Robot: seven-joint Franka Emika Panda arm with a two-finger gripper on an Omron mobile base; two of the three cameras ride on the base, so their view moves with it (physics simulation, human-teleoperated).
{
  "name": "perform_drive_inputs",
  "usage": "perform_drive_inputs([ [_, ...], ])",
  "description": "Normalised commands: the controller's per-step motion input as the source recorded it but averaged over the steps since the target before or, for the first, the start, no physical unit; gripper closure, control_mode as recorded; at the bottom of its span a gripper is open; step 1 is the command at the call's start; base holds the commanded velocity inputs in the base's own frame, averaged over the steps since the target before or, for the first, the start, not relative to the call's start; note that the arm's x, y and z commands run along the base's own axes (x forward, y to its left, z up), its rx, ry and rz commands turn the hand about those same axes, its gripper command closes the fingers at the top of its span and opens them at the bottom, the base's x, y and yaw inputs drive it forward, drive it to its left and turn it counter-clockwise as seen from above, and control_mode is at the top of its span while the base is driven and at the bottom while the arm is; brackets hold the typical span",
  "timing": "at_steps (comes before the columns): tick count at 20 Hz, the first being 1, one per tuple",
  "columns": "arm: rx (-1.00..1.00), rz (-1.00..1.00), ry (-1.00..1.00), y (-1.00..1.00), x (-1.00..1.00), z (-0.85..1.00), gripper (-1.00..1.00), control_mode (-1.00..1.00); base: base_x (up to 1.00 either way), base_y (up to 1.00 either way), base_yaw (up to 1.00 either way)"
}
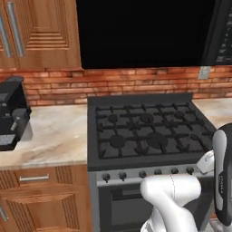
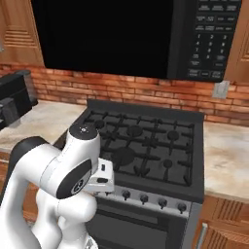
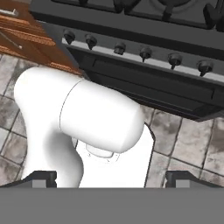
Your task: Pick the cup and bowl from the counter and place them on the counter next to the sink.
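While the claw (image 3: 112, 177) hangs spread wide and empty, pointing down at the floor before the stove (image 3: 144, 41), neither cup nor bowl lies anywhere near it. Judged by kind, the cup should be light and stiff, best pinched across its rim; the glossy bowl may slip, so grip one wall.

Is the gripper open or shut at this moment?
Open. In the hand view the gripper has its two dark fingertips far apart, with nothing between them.
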Motion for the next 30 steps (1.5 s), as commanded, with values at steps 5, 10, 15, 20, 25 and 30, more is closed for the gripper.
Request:
perform_drive_inputs([
  [5, 0.00, 0.00, 0.00, 0.00, 0.00, 0.00, -1.00, 1.00, -0.02, -1.00, -0.16],
  [10, 0.00, 0.00, 0.00, 0.00, 0.00, 0.00, -1.00, 1.00, 0.08, -0.89, -0.16],
  [15, 0.00, 0.00, 0.00, 0.00, 0.00, 0.00, -1.00, 1.00, 0.37, -0.83, -0.10],
  [20, 0.00, 0.00, 0.00, 0.00, 0.00, 0.00, -1.00, 1.00, 0.74, -0.34, -0.01],
  [25, 0.00, 0.00, 0.00, 0.00, 0.00, 0.00, -1.00, 1.00, 1.00, -0.49, 0.00],
  [30, 0.00, 0.00, 0.00, 0.00, 0.00, 0.00, -1.00, 1.00, 0.80, -0.82, -0.03],
])
